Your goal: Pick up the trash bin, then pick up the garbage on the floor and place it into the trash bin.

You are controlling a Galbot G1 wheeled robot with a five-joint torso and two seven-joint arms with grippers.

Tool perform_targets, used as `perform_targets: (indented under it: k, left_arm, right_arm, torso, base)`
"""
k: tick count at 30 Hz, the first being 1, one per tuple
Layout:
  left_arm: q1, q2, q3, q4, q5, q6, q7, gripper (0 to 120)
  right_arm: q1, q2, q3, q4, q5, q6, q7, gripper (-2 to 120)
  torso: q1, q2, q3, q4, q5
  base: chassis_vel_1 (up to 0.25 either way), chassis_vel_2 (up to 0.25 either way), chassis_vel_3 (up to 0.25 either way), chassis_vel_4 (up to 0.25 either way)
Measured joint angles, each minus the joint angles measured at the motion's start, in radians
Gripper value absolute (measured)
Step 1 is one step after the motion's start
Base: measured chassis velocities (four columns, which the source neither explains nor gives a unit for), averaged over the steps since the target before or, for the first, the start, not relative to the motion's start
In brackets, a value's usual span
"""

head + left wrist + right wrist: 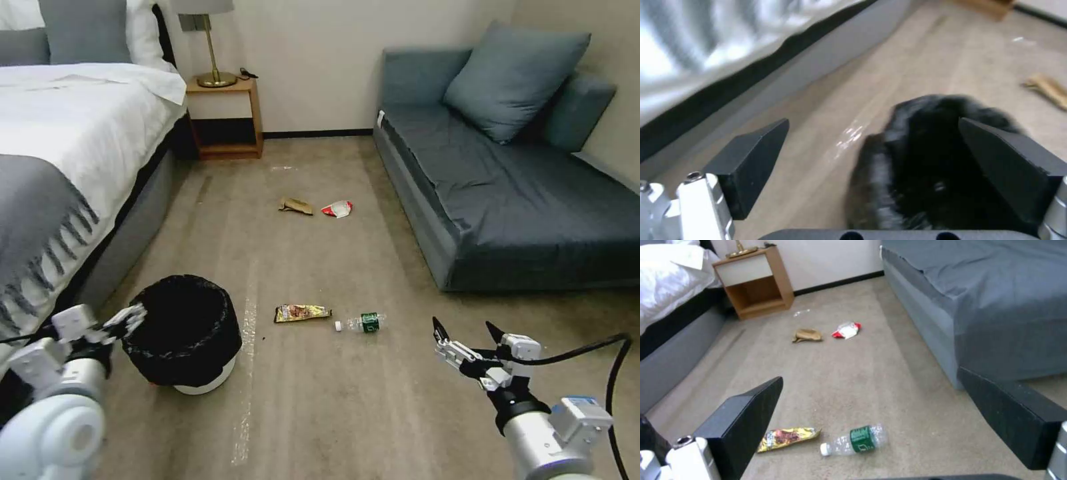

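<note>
One trash bin (183, 337) (black liner) upright on carpet; left gripper (127, 319) spread wide at its rim; four garbage pieces: snack wrapper (301, 313), bottle (361, 323), paper wad (296, 206), red-white wrapper (337, 209); right gripper (467, 331) wide, holding nothing.

Both arms are glossy white-and-silver cylinders with rounded joints. The left gripper (133, 313) and right gripper (467, 333) carry black wedge-shaped fingertips (751, 163) on silver, screw-fastened brackets. A black cable (600, 353) loops along the right arm.

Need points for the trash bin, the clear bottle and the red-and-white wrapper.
trash bin (200, 383): head view, on its white base rim.
clear bottle (861, 438): right wrist view, on the green label.
red-and-white wrapper (337, 209): head view, on the middle of the wrapper.
</note>
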Motion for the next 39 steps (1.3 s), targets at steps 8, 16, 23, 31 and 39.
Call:
perform_targets:
  k: [8, 16, 23, 31, 39]
  left_arm:
    - [-0.058, 0.000, -0.025, 0.064, -0.184, 0.076, -0.053, 94]
    - [-0.145, -0.039, 0.034, 0.092, -0.320, 0.173, -0.081, 93]
    - [-0.174, -0.050, 0.080, 0.146, -0.311, 0.182, -0.101, 89]
    - [-0.178, -0.043, 0.078, 0.164, -0.294, 0.171, -0.108, 88]
    - [-0.177, -0.049, 0.087, 0.167, -0.226, 0.105, -0.111, 82]
  right_arm:
    - [0.005, 0.001, -0.005, -0.013, -0.011, 0.001, -0.001, 100]
    - [-0.004, -0.002, 0.017, -0.018, -0.019, 0.017, -0.001, 100]
    - [0.000, 0.000, 0.033, -0.031, -0.017, 0.019, -0.001, 100]
    - [0.016, 0.015, 0.023, -0.047, -0.023, 0.014, -0.001, 100]
    - [0.029, 0.029, 0.012, -0.066, -0.037, 0.013, -0.001, 100]
  torso:
    - [0.000, 0.000, 0.000, -0.0002, 0.0004]
    - [0.000, 0.000, 0.000, -0.0004, 0.0003]
    - [0.000, 0.000, 0.000, -0.0004, 0.0005]
    - [0.000, 0.000, 0.000, -0.0003, 0.0003]
    - [0.000, 0.000, 0.000, -0.0002, 0.0002]
  base:
    - [0.000, 0.000, 0.000, 0.000]
    - [0.000, 0.000, 0.000, 0.000]
    - [0.000, 0.000, 0.000, 0.000]
    - [0.000, 0.000, 0.000, 0.000]
    - [0.000, 0.000, 0.000, 0.000]
